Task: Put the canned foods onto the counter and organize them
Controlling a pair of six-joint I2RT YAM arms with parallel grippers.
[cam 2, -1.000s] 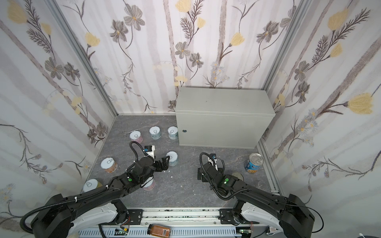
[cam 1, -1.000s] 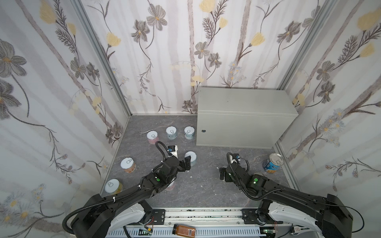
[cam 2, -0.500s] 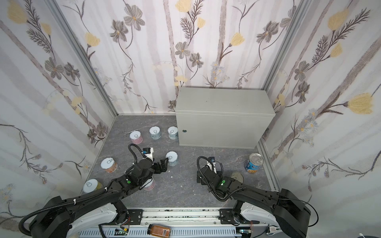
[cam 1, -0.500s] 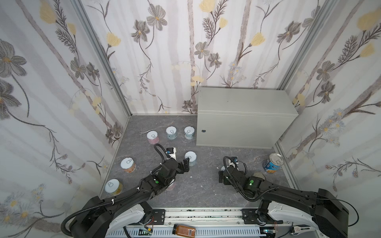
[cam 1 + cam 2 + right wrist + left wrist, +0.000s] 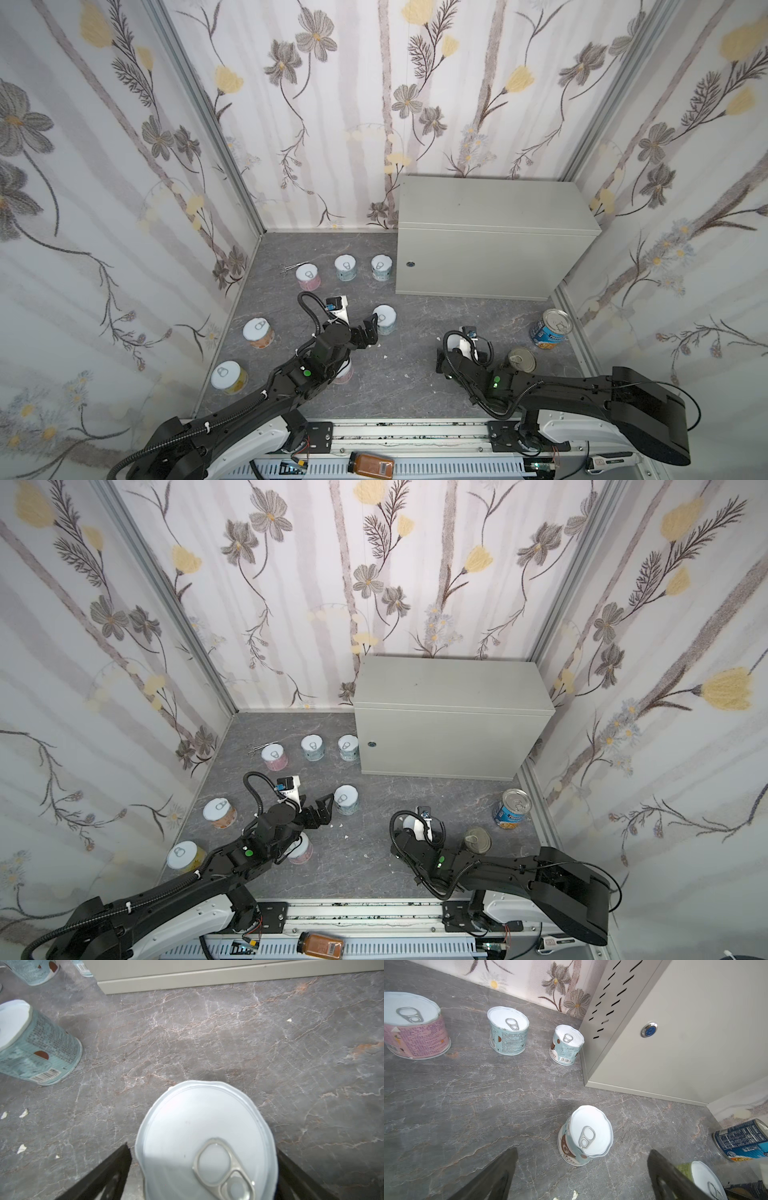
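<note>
Several canned foods stand on the dark marbled floor. My left gripper (image 5: pixel 582 1152) is open, with a teal tin (image 5: pixel 384 319) (image 5: pixel 588 1136) just ahead of its fingertips and apart from them. My right gripper (image 5: pixel 202 1149) is open with a white-lidded tin (image 5: pixel 205 1142) between its jaws; in both top views its camera partly hides that tin. Two teal tins (image 5: pixel 345 267) (image 5: pixel 381 267) and a pink one (image 5: pixel 308 277) stand left of the counter (image 5: pixel 490 203) (image 5: pixel 449 683). A blue tin (image 5: pixel 550 328) and a dark tin (image 5: pixel 523 359) stand at the right.
An orange tin (image 5: pixel 258 333) and a yellow tin (image 5: pixel 227 376) stand near the left wall. A pink tin (image 5: pixel 345 372) sits partly under my left arm. Small scissors (image 5: pixel 293 268) lie at the back left. An amber jar (image 5: pixel 371 463) lies on the front rail.
My right arm has shifted a little to the left and towards the front, uncovering the dark tin beside it. The left arm has hardly moved.
</note>
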